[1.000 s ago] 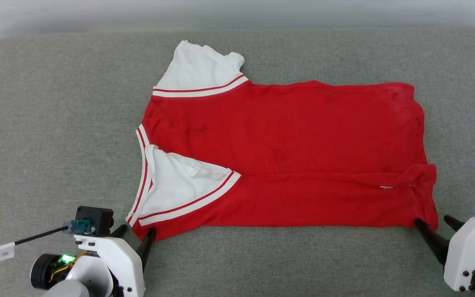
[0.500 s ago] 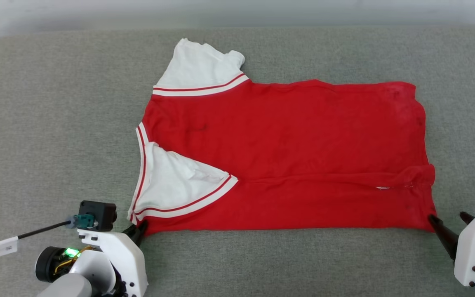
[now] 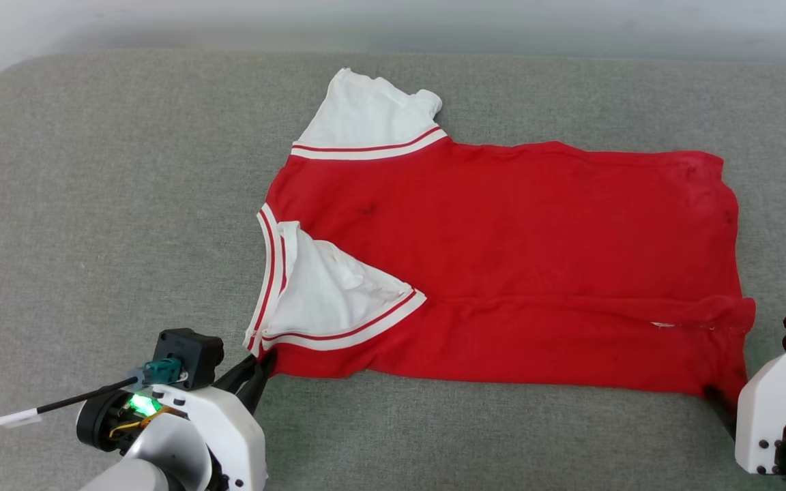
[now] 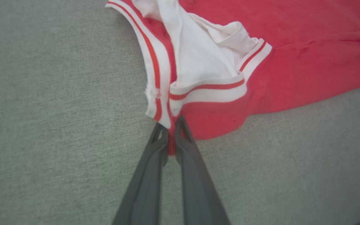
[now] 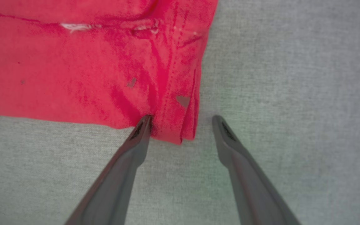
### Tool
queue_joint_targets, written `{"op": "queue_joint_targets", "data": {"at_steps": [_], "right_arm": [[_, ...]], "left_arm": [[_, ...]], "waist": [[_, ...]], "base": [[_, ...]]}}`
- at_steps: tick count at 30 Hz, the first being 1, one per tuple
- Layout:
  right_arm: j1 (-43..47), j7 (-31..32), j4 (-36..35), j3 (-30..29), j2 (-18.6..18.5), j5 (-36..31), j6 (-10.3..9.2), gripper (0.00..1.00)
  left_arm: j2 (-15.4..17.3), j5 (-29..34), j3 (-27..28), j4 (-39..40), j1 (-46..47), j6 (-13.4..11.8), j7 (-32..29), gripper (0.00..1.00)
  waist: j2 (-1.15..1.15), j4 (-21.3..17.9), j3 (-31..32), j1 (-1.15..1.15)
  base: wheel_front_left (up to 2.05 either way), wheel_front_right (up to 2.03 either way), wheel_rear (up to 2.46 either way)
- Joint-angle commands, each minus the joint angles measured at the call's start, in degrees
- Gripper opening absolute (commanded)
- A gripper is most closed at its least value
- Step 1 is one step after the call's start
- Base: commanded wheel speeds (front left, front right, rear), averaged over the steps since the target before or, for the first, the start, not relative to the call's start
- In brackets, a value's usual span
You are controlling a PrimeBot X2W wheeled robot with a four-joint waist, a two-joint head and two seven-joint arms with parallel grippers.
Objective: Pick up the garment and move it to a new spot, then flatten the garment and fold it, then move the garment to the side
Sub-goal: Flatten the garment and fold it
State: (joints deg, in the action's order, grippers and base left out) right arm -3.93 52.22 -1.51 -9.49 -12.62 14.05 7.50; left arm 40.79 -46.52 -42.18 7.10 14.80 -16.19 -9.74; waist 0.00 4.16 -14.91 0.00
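Pinching the garment (image 3: 502, 252) corner, left end effector (image 4: 171, 125) clamped; right end effector (image 5: 182, 118) spread astride its hem corner.

White wrist shells (image 3: 224, 424), dark jaws, tagged black cable (image 3: 72, 399)

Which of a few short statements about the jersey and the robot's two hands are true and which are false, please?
1. The left hand is pinched shut on the garment at its near corner, beside the striped trim. True.
2. The right hand is shut on the hem corner. False: its fingers stand apart, with the red corner lying between them.
3. The garment lies on a grey padded surface. True.
4. Both white sleeves are spread outward. False: the near sleeve is folded in over the red body, while the far sleeve sticks out.
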Motion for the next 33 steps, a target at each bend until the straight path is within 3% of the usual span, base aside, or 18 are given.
{"op": "queue_joint_targets", "data": {"at_steps": [1,8,9,10,26,33], "right_arm": [[-0.83,-0.08,0.88,0.39,0.45,0.03,-0.02,1.00],[-0.73,-1.74,5.61,2.28,1.10,-1.02,-0.02,1.00],[-0.59,-1.77,6.20,2.60,1.24,-1.09,-0.02,0.44],[-0.61,-1.83,6.74,2.85,1.22,-1.16,-0.02,0.00],[0.98,-1.26,1.89,1.21,-3.19,0.49,-0.06,0.00],[8.80,2.63,-3.36,-0.99,-5.75,2.34,-0.07,0.00]], "left_arm": [[0.15,0.43,-0.06,0.35,0.52,-0.23,-0.07,0.00],[0.37,0.93,-0.45,1.02,1.06,-0.36,-0.60,0.00],[0.41,0.91,-0.55,0.87,1.06,-0.32,-0.69,0.00],[0.46,0.90,-0.60,0.76,1.10,-0.22,-0.80,0.00],[3.21,-1.19,-2.04,-2.40,-3.28,-0.30,-3.64,0.00],[5.25,-2.11,-4.53,-2.08,-8.81,-0.52,-4.93,0.00]], "waist": [[0.00,0.45,-0.56,0.00],[0.00,1.37,-2.42,0.00],[0.00,1.42,-2.55,0.00],[0.00,1.46,-2.68,0.00],[0.00,-0.38,3.30,0.00],[0.00,-1.74,7.59,0.00]], "base": [[0.00,0.00,0.00],[0.00,0.00,0.00],[0.00,0.00,0.00],[0.00,0.00,0.00],[0.00,0.00,0.00],[0.00,0.00,0.00]]}}
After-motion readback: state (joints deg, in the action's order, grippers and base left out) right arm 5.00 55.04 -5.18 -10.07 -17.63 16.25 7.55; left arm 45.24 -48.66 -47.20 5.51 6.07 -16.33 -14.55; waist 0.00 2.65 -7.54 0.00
